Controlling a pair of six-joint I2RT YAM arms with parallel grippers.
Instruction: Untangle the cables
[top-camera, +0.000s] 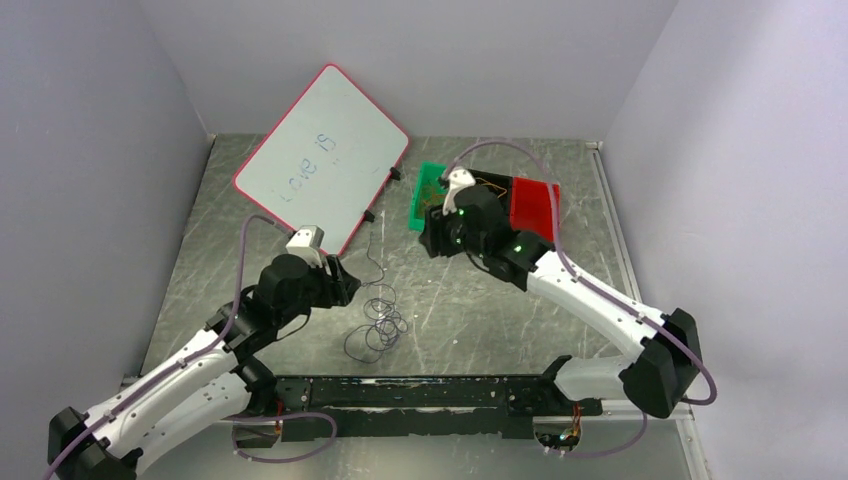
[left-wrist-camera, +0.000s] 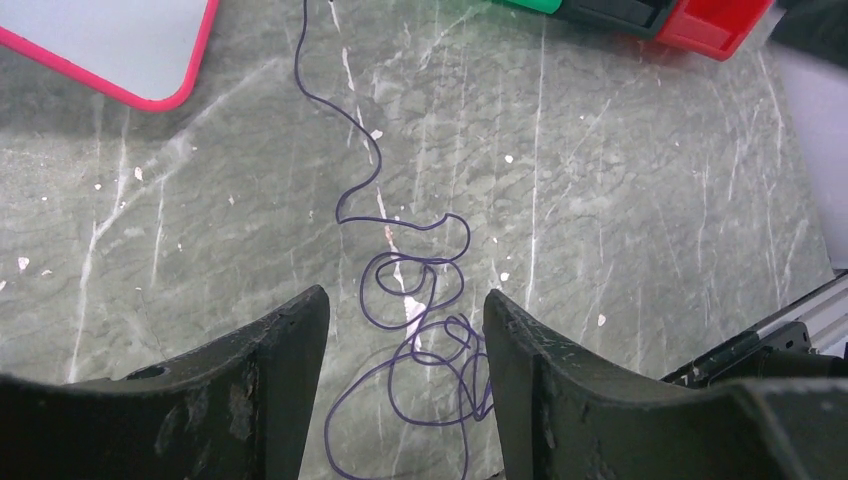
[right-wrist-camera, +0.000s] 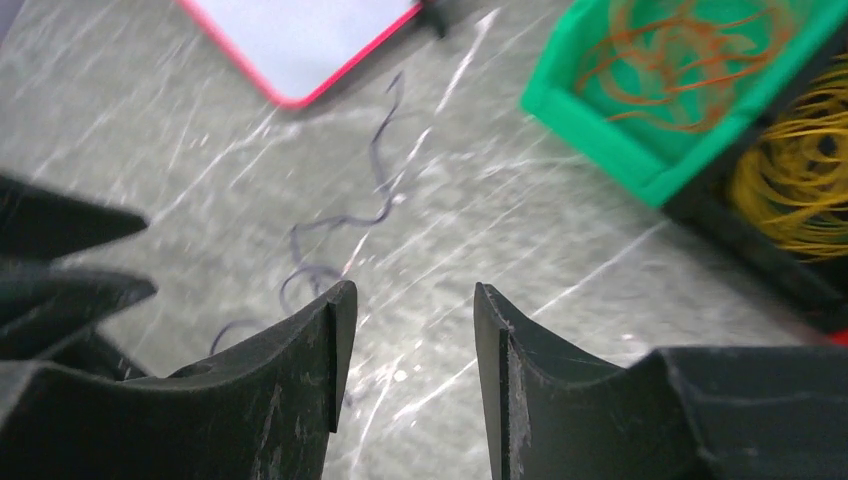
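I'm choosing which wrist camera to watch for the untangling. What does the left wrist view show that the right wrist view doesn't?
Left wrist only: the dark cable's main tangle of loops on the table, between the fingers of the open left gripper. Right wrist only: orange cables in the green bin, yellow cables in the black bin beside it. Both: the pink-rimmed whiteboard's corner and the dark cable's wavy tail.

- Purple cable (left-wrist-camera: 418, 345): lower loops cut off by frame bottom.
- Yellow cables (right-wrist-camera: 795, 190): blurred, cut at right edge.
- Red bin (top-camera: 533, 205): partly behind right arm (top-camera: 590, 290).
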